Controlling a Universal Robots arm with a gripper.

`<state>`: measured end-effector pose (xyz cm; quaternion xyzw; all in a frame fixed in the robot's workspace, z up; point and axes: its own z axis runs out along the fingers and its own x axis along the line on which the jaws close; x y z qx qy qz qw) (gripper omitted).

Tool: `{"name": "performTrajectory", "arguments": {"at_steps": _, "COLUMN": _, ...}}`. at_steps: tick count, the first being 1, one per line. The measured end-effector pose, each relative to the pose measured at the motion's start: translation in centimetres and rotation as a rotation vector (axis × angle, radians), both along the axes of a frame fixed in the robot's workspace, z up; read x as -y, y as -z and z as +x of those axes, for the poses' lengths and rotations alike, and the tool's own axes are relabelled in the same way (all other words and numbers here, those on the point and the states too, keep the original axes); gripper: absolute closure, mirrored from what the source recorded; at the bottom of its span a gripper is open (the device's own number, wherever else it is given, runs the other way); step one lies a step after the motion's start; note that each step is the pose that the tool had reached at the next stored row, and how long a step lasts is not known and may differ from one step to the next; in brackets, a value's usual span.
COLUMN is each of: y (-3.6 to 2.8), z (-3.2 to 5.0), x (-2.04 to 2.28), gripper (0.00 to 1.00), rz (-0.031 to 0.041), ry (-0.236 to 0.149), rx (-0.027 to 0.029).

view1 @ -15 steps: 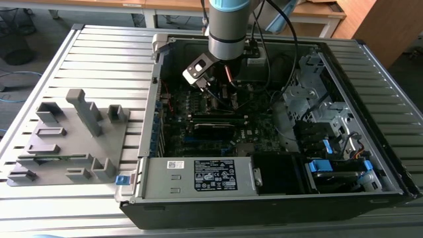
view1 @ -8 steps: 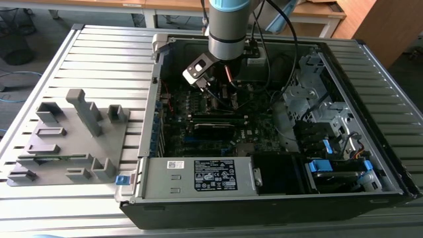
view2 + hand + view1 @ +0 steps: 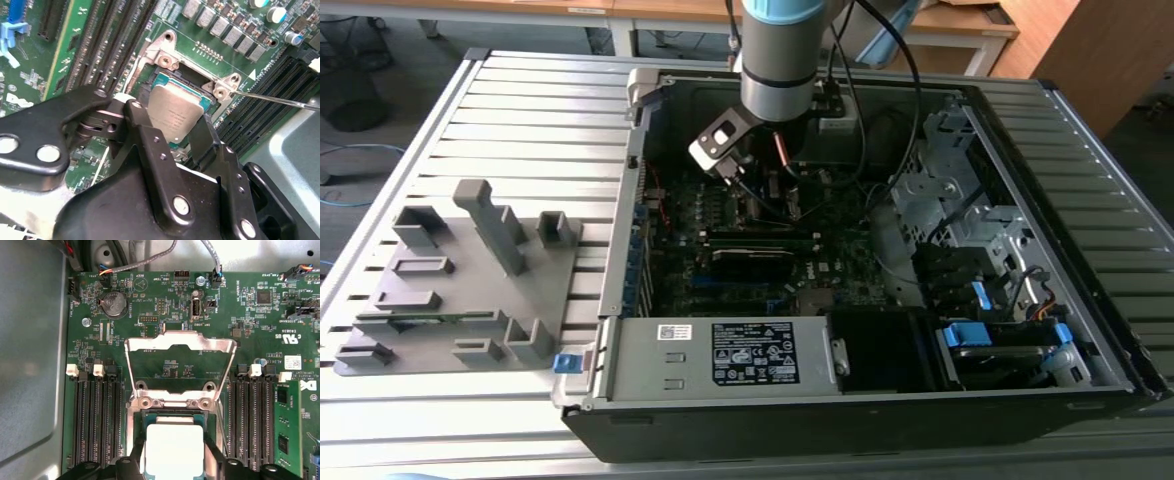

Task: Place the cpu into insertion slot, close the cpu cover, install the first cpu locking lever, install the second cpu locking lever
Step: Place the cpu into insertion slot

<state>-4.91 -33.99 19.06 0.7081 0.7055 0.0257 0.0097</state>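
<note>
cpu cover (image 3: 180, 340) up; RAM slots (image 3: 95, 415) both sides

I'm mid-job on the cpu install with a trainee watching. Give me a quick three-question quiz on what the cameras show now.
1. True or false: the cpu cover is closed over the cpu.
2. The gripper is shut on: A) the cpu, B) a cable, C) a memory stick.
3. Fill in: the long black memory slots stand on ____ sides of the insertion slot.
Key: 1 false, it stands open; 2 A; 3 both.
</note>
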Motion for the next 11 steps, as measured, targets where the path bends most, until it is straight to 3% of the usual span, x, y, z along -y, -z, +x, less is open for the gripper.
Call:
{"name": "performTrajectory", "arguments": {"at_steps": 2, "y": 0.00, "z": 0.00, "x": 0.01, "gripper": 0.45, "rz": -0.0006, "ry": 0.000, "rx": 0.0002}}
{"name": "performTrajectory", "arguments": {"at_steps": 3, "y": -0.01, "z": 0.00, "x": 0.02, "gripper": 0.39, "rz": -0.0009, "ry": 0.000, "rx": 0.0000}}
{"name": "performTrajectory", "arguments": {"at_steps": 7, "y": -0.11, "z": -0.01, "x": 0.03, "gripper": 0.39, "rz": -0.0015, "ry": 0.000, "rx": -0.0004}}
{"name": "performTrajectory", "arguments": {"at_steps": 11, "y": -0.64, "z": -0.01, "x": 0.03, "gripper": 0.39, "rz": -0.0015, "ry": 0.000, "rx": -0.0004}}
